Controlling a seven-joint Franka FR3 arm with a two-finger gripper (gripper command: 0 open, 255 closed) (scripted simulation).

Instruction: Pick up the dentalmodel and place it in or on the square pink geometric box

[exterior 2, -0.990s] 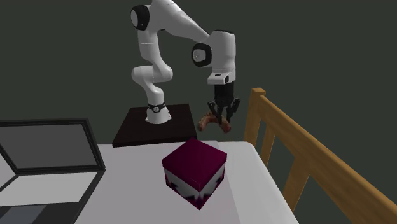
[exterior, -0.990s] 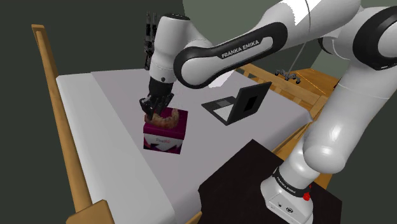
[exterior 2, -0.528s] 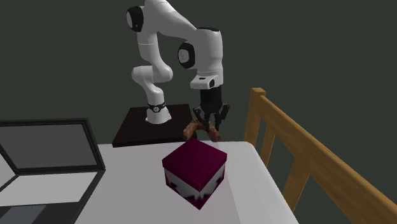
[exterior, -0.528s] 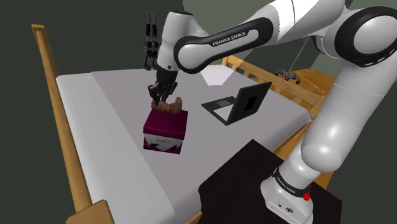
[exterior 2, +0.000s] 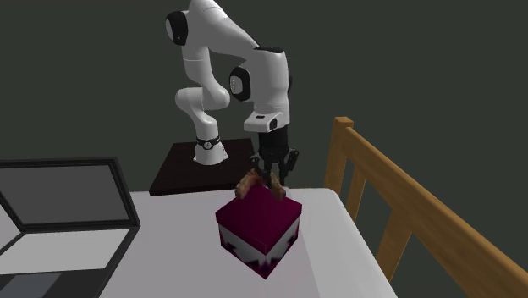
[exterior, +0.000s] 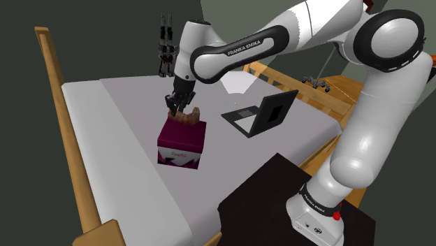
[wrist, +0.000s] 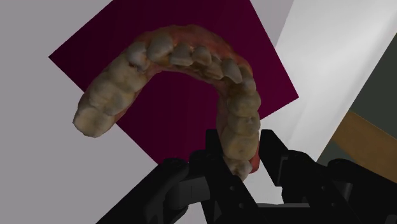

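While the gripper (exterior: 176, 106) is clasping one end of the dental model (exterior: 189, 115) between its fingers, the arch is hanging just over the magenta box (exterior: 180, 145). The box is sitting on the grey bed (exterior: 126, 161), with the laptop (exterior: 260, 115) lying toward the shoulder view's right.

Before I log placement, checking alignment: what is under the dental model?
The top of the magenta box lies beneath the dental model, which the gripper holds by one end. The model covers part of it; contact cannot be judged.
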